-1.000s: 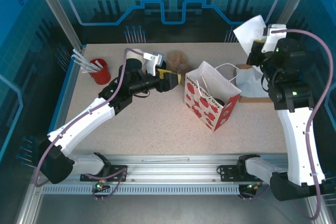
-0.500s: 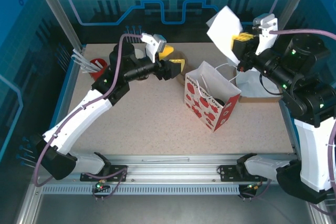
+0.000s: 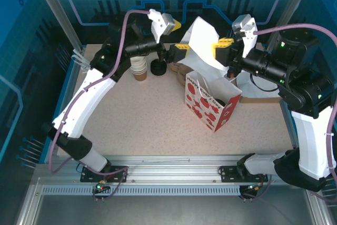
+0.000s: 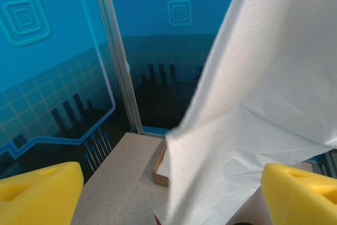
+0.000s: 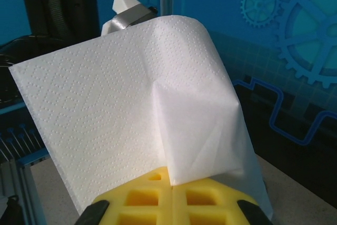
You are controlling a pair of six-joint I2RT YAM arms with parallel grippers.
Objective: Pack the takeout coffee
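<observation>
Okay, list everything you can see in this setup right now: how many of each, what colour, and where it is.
napkin: one, white, hanging in the air above the bag
bag: one, white with red print, standing open mid-table; something dark inside, too hidden to name
paper cups: one stack, pale, far side, left of centre
lids: black, count unclear, just right of the cups
cardboard tray: one, brown, right of the bag
sticks: several, white, far-left edge
left tool: one, yellow pads, open, up by the napkin's left side
right tool: one, yellow pads, shut on the napkin
</observation>
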